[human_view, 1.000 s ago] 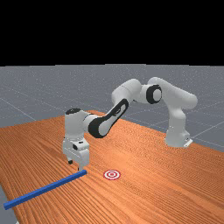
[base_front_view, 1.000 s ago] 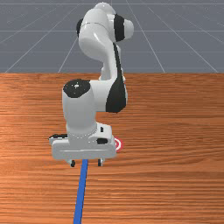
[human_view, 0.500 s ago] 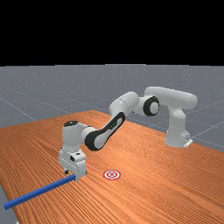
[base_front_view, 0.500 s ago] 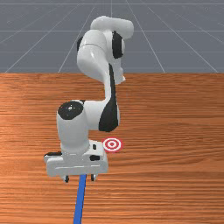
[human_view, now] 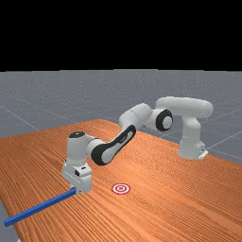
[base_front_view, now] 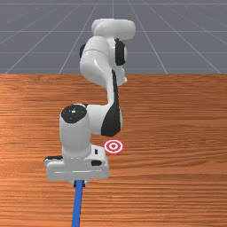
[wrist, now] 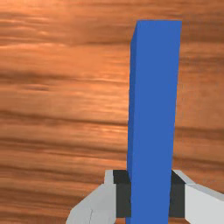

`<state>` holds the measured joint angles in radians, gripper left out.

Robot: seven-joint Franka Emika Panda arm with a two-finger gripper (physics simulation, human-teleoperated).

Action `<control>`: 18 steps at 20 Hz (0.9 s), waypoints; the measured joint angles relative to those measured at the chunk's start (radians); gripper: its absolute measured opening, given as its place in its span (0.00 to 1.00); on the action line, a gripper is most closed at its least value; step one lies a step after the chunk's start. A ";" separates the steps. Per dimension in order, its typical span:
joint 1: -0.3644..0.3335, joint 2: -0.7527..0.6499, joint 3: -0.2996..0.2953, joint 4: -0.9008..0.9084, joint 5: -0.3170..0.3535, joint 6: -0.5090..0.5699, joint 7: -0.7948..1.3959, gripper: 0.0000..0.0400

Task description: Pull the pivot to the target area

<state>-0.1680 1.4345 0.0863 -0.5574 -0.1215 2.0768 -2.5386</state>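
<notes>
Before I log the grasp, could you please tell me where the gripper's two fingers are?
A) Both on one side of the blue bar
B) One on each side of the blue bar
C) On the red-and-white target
B: the fingers press the blue bar from two opposite sides.

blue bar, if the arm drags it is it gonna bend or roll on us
The blue bar is probably stiff: it runs straight, without a visible bend. Its flat faces and squared edges suggest sliding rather than rolling. It is long and held near one end by the gripper, so the other end could swing if dragged sideways.
</notes>
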 joint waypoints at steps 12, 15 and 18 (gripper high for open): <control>-0.016 -0.098 0.020 -0.108 0.011 -0.025 -0.009 0.24; -0.043 -0.283 0.023 -0.460 0.006 0.125 0.002 0.24; -0.066 -0.455 0.017 -0.795 -0.005 0.303 0.015 0.24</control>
<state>-0.2342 0.9793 0.1034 -1.3521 -0.1269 2.3797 -2.5234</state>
